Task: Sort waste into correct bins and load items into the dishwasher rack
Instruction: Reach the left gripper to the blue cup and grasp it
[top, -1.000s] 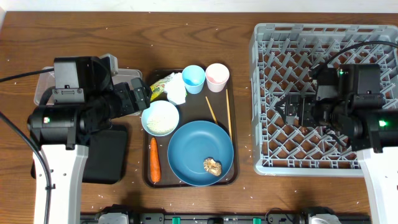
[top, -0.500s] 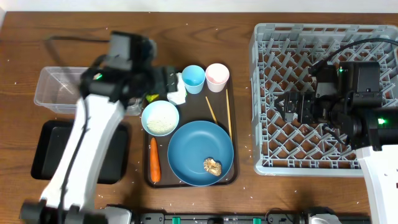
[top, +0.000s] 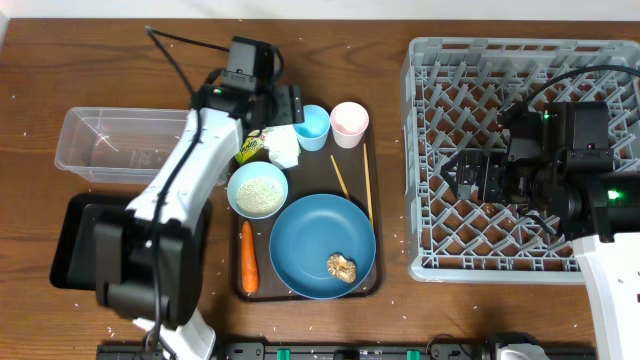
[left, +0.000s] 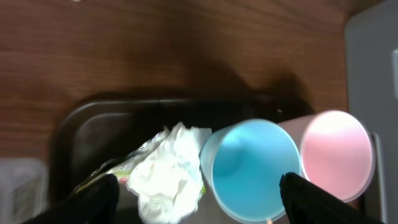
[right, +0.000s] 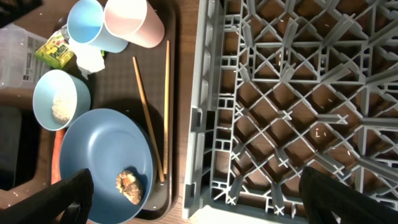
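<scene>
My left gripper (top: 283, 105) is open and empty, hovering over the crumpled white tissue (left: 171, 171) and the light-blue cup (left: 255, 165), with the pink cup (left: 336, 152) to the right. The yellow-green wrapper (top: 252, 143) lies partly under the tissue. The light-blue bowl (top: 257, 189) holds rice. The blue plate (top: 322, 246) carries the tan scrap (top: 342, 267). The carrot (top: 248, 256) lies left of the plate and two chopsticks (top: 366, 180) lie to its right. My right gripper (top: 462, 172) is open and empty above the grey rack (top: 520, 60).
The brown serving tray (top: 376, 215) holds all the dishes and waste. The clear tub (top: 110, 145) stands at the left, and the black tray (top: 75, 240) sits in front of it, partly under my left arm. Rice grains are scattered on the wooden table.
My left arm has swung from over the tub and black tray up and right to the serving tray's far edge, above the tissue and cups. The right arm has not moved.
</scene>
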